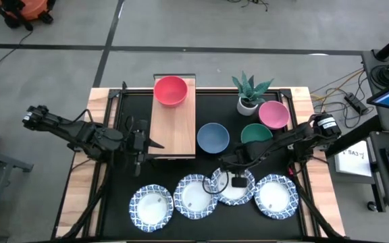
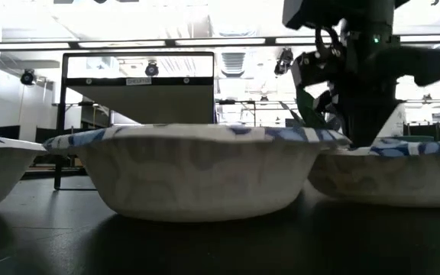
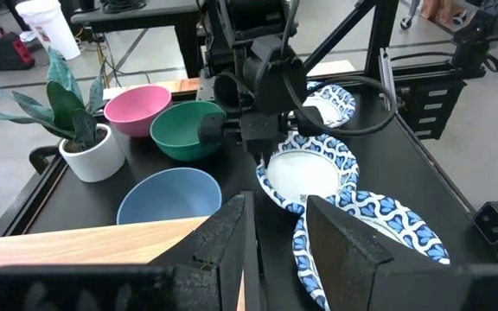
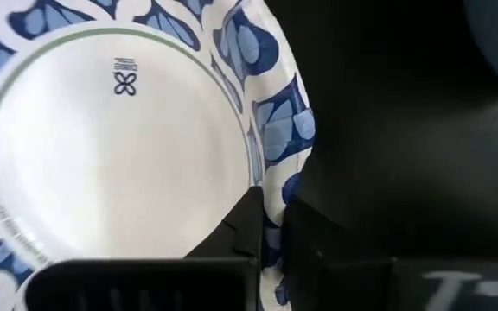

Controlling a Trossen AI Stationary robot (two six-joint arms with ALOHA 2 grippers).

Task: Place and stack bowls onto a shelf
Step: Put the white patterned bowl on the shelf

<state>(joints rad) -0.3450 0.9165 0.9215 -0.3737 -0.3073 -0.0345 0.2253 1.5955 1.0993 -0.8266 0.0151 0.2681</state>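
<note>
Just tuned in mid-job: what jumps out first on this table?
The right gripper is shut on the rim of the third patterned dish in the front row of four. A red bowl already sits at the far end of the wooden shelf; the left gripper waits beside that shelf.

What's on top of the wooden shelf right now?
Only the red bowl sits on the shelf, at its far end. The left gripper overhangs the near edge, hiding a small patch.

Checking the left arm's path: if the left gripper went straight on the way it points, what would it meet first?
Probably the right gripper and the patterned dish it holds, past the plank's edge ahead of the left gripper; depth is unclear, so it might pass over them.
</note>
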